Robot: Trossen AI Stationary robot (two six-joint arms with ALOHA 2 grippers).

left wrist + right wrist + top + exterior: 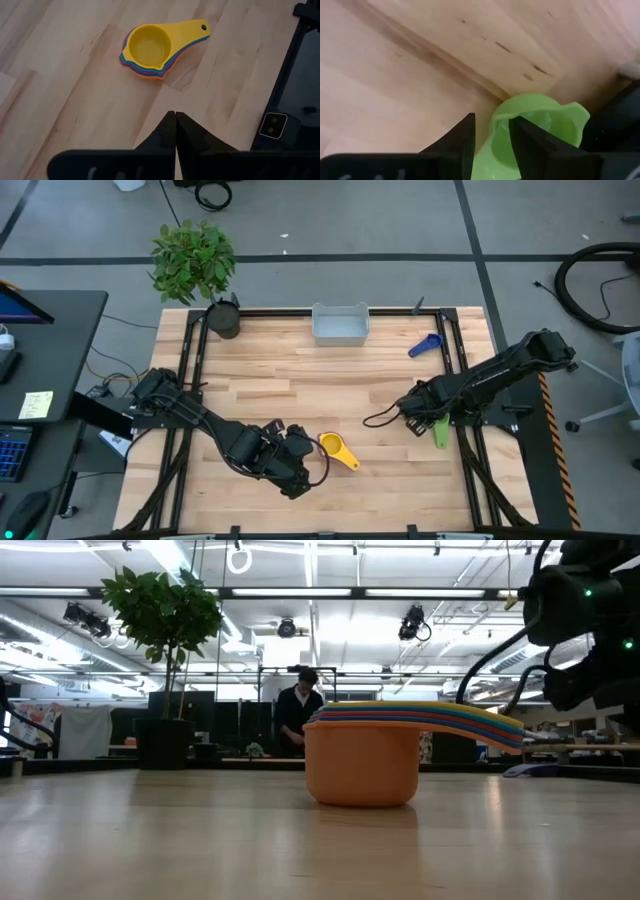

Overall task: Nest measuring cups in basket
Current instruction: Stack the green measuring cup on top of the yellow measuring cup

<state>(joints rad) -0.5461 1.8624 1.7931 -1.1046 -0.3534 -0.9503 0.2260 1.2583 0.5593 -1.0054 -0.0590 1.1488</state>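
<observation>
The wooden worktop (330,370) carries everything. At its far edge, near the middle, sits the pale basket (340,324), its long axis running left to right, with a potted plant (197,268) at the far left corner.

The left arm reaches well above the near left of the worktop, and the left gripper (300,465) hovers just left of the stack, its jaws pressed together on nothing, as the left wrist view (175,131) makes plain.

The right arm comes in from the right edge. The right gripper (425,420) is down at the green cup (440,432), which lies at the right rail with its handle pointing toward the near side. From overhead the grip is hard to read; the right wrist view shows the jaws (492,145) apart, straddling the green cup's (530,125) rim, one finger outside and one inside the bowl, seemingly not yet clamped.

The nested stack of measuring cups (336,449), yellow on top, sits near centre, handles pointing right and toward the near edge. The low and left wrist views show its orange bottom cup and layered handles.

A blue cup (425,345) lies alone right of the basket, its handle pointing near-left.
</observation>
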